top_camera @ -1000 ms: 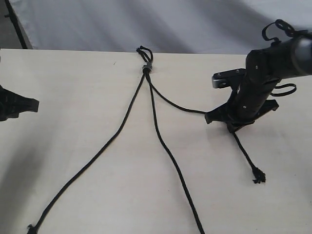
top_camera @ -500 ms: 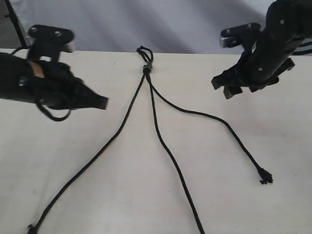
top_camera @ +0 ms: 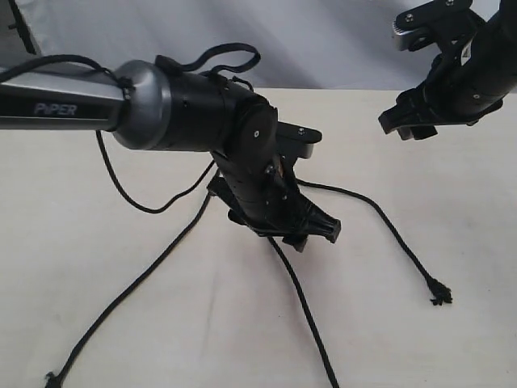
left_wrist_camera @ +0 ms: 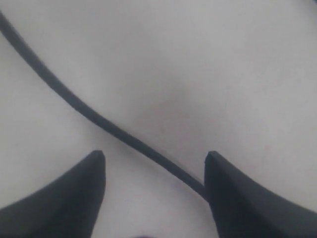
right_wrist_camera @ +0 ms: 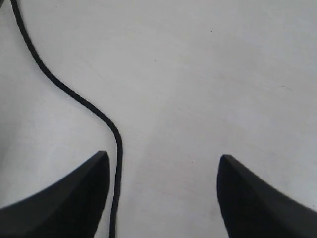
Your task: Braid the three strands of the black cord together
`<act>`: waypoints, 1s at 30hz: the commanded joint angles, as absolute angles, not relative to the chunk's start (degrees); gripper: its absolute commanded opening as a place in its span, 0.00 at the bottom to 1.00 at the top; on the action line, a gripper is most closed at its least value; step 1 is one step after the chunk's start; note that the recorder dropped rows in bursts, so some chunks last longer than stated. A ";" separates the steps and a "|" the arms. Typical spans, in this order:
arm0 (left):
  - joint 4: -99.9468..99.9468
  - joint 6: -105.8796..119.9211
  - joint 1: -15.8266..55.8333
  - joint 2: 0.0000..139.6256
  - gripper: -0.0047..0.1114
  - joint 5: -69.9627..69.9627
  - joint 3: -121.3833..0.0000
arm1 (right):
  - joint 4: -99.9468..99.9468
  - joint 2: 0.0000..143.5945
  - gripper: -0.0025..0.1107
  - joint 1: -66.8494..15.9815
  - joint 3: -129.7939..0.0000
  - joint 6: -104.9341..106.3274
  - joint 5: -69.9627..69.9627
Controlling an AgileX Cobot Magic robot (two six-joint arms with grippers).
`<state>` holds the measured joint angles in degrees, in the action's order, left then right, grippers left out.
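Left gripper hangs low over the table, above the middle strand. The left strand and right strand lie spread out to each side. Right gripper is up high at the back.

Left wrist view: the jaws are wide apart and hold nothing. One strand runs between them.

Right wrist view: these jaws are apart and empty too. One strand passes by one finger.

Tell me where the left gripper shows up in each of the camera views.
Exterior view: left gripper at centre, low over the middle strand.
Left wrist view: its fingertips at the lower edge, jaws apart, a black strand running between.
Right wrist view: not in it.
Shared landmark: pale table, crossed by black cord in every view.
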<state>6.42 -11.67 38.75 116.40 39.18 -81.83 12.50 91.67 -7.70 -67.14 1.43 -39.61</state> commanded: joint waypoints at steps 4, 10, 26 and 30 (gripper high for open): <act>6.50 -16.32 39.02 121.66 0.53 41.58 -86.86 | 13.07 91.20 0.55 -7.50 -66.95 1.41 -38.83; 6.20 -16.32 39.02 124.85 0.53 44.19 -88.87 | 12.97 91.20 0.55 -7.50 -66.95 1.20 -37.88; -0.67 -11.37 38.35 122.46 0.04 52.38 -89.24 | 12.97 91.20 0.55 -7.50 -66.95 0.87 -37.40; -6.66 -12.39 37.34 117.89 0.04 55.19 -89.24 | 12.97 91.20 0.55 -7.50 -66.95 0.87 -37.40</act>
